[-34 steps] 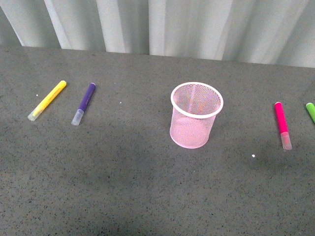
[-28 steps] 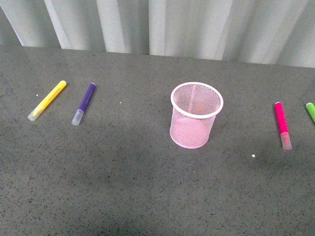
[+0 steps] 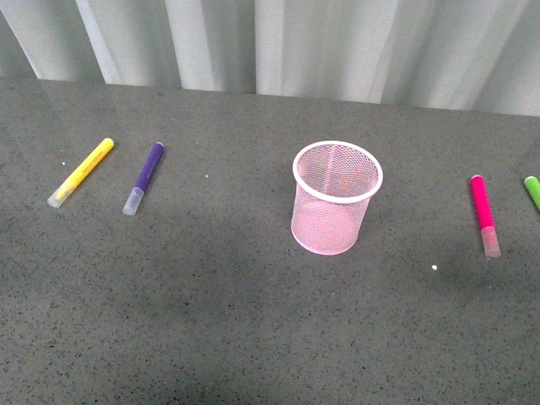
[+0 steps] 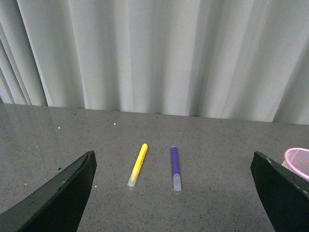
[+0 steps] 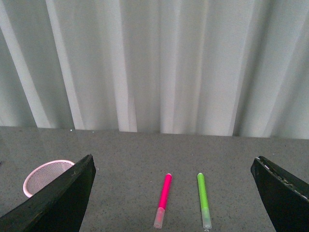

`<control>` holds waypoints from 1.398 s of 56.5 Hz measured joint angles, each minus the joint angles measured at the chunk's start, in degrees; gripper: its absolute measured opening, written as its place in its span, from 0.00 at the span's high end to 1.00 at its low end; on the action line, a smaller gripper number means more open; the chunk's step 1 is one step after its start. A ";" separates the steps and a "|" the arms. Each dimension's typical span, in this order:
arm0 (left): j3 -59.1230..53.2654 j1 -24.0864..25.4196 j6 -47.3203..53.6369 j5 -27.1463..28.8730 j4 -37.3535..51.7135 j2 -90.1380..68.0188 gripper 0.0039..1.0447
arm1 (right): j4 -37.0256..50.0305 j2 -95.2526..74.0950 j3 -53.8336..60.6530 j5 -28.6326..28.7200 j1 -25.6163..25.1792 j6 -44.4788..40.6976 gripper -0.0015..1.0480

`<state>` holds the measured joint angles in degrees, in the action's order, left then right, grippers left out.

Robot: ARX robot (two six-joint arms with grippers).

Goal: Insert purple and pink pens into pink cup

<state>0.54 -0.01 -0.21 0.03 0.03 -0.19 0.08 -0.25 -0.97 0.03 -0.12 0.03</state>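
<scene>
Our left gripper (image 4: 173, 155) faces roughly twelve o'clock, the way we look, with its two dark fingers (image 4: 60, 193) spread wide and level with each other, gripping nothing. Our right gripper (image 5: 173, 158) takes the same pose: dark fingers (image 5: 285, 191) parted just as widely, aimed near twelve o'clock, and empty too. We see both only from their wrist cameras.

Upright pink cup (image 3: 337, 202) stands between purple pen (image 3: 144, 178) and pink pen (image 3: 484, 215)
</scene>
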 joint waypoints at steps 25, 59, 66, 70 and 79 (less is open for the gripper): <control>0.00 0.00 -0.02 0.02 0.00 0.00 0.06 | 0.00 0.00 0.00 0.00 0.00 0.00 0.07; 13.90 -0.31 -13.73 10.67 -2.89 -33.38 0.06 | -0.02 0.00 0.00 -0.02 0.00 0.00 0.07; 21.51 1.09 -13.86 8.94 7.63 -49.03 0.06 | -0.02 0.00 0.00 0.00 0.00 0.00 0.07; 26.27 1.42 -13.94 8.00 9.94 -57.83 0.06 | -0.02 0.00 0.00 0.00 0.00 0.00 0.07; 43.19 -1.60 -12.11 5.90 6.88 -83.25 0.06 | -0.02 0.00 0.00 0.00 0.00 0.00 0.07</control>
<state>43.72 -1.61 -12.32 5.93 6.92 -83.44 0.05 -0.25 -0.97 0.03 -0.12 0.03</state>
